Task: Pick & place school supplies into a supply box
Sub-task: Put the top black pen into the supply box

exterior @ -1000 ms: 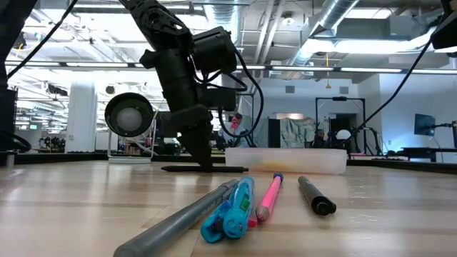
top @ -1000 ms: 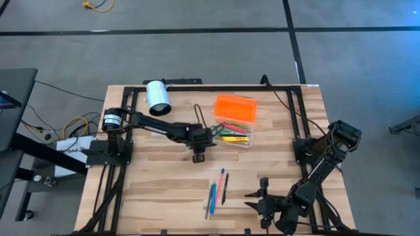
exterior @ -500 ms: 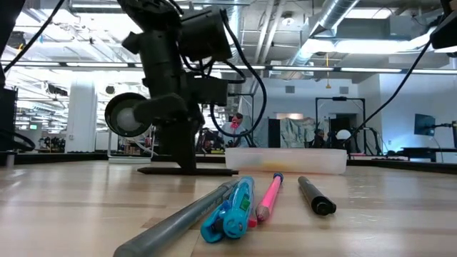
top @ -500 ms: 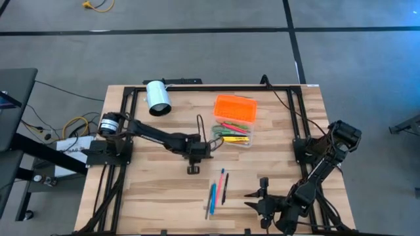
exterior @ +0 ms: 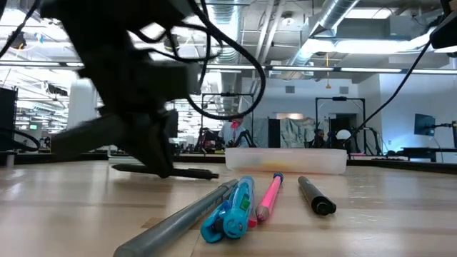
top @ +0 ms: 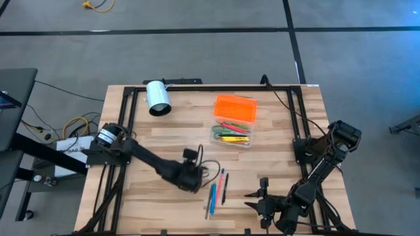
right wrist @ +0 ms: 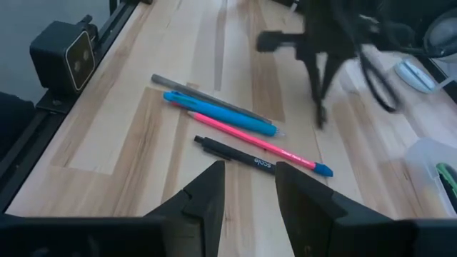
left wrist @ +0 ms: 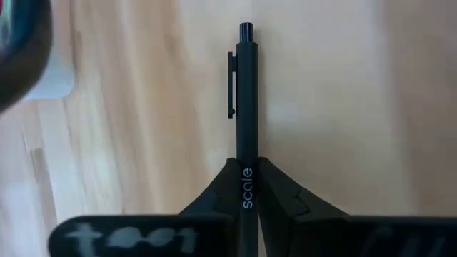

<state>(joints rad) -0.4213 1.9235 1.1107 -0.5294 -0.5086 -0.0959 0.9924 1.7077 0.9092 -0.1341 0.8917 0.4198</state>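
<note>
Left arm (top: 151, 160) stretching low across table (top: 157, 203). Left gripper (top: 191, 180) sitting near few pens (top: 216, 190) lying side by side. Orange lid (top: 235, 108) leaning on clear box (top: 230, 136) holding pens. White cylinder (top: 157, 97) lying near far edge. Right gripper (top: 259, 196) waiting at near right corner.

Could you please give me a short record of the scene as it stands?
left gripper: shut on a black pen, mid-table
right gripper: open, empty, waiting at the table's near right
supply box: orange lid open, several pens in the clear body
loose pens: grey, blue, pink and black, lying together between the grippers
white cylinder: on its side, far left
</note>
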